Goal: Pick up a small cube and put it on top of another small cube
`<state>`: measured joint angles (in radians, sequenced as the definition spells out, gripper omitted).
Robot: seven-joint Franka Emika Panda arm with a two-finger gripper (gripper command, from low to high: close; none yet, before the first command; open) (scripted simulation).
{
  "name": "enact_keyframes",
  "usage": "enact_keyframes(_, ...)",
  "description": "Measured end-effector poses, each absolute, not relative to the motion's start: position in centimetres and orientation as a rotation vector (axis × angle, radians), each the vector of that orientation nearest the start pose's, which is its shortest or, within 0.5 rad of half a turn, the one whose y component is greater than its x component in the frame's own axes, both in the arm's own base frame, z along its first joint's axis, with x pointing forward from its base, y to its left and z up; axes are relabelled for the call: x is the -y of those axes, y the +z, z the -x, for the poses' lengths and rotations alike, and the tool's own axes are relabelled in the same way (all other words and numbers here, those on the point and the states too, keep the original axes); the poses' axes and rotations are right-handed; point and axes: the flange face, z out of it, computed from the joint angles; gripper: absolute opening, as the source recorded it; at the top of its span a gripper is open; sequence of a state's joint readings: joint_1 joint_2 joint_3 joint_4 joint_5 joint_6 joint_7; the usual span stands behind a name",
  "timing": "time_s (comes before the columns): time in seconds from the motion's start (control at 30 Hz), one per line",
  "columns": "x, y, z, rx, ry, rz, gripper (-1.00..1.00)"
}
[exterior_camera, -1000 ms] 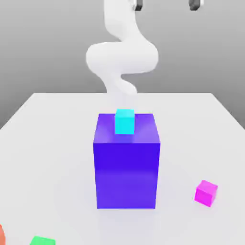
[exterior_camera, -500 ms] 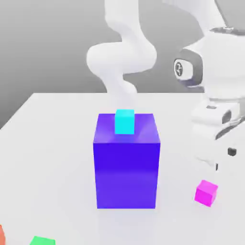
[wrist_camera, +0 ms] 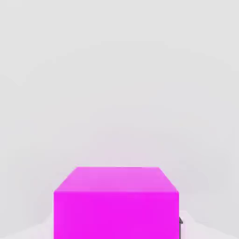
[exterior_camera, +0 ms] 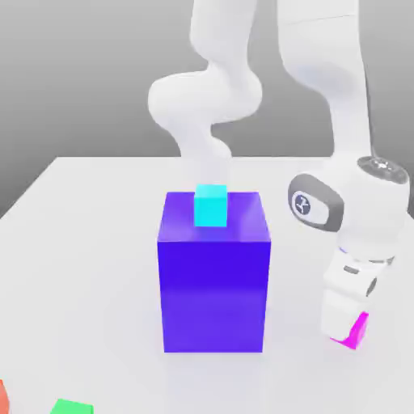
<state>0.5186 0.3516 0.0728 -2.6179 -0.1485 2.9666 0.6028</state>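
We see the gripper (exterior_camera: 349,333) down at the white table (exterior_camera: 89,242), its fingers pinched on the magenta cube (exterior_camera: 358,332), which sits near the edge at the exterior view's right with bare surface around it. Well apart, the cyan cube (exterior_camera: 211,205) rests atop the tall blue block (exterior_camera: 213,275) mid-table, while a green cube (exterior_camera: 71,407) and a red cube (exterior_camera: 2,397) lie at the near edge.

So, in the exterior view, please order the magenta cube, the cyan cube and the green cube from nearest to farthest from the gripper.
1. Magenta cube, at the gripper.
2. Cyan cube, atop the big blue block.
3. Green cube, lower-left edge.
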Motion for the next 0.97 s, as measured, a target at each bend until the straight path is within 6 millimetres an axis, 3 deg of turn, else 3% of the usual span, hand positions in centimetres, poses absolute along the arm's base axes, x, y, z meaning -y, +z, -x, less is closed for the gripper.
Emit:
enact_keyframes(0.17, -24.6, 17.7, -34.2, 0.205, -0.001, 3.136, -1.0)
enact_keyframes(0.2, -24.3, 18.6, -34.5, 0.193, 0.001, 3.137, -1.0)
enact_keyframes(0.23, -23.0, 19.0, -36.1, 0.143, 0.009, 3.142, -1.0)
enact_keyframes(0.3, -19.4, 19.3, -40.0, 0.016, 0.026, 3.147, -1.0)
enact_keyframes(0.4, -12.4, 19.8, -45.5, -0.183, 0.046, 3.142, -1.0)
enact_keyframes(0.5, -5.1, 20.5, -49.3, -0.354, 0.052, 3.125, -1.0)
enact_keyframes(0.6, 2.3, 21.5, -51.6, -0.501, 0.045, 3.101, -1.0)
enact_keyframes(0.73, 12.2, 22.8, -53.1, -0.671, 0.02, 3.066, -1.0)
enact_keyframes(0.8, 16.4, 20.7, -53.5, -0.739, 0.005, 3.052, -1.0)
enact_keyframes(0.83, 17.2, 19.1, -53.5, -0.753, 0.004, 3.048, -1.0)
enact_keyframes(0.87, 17.7, 18.3, -53.5, -0.761, 0.003, 3.047, 1.0)
enact_keyframes(0.97, 17.7, 18.3, -53.5, -0.761, 0.003, 3.047, 1.0)
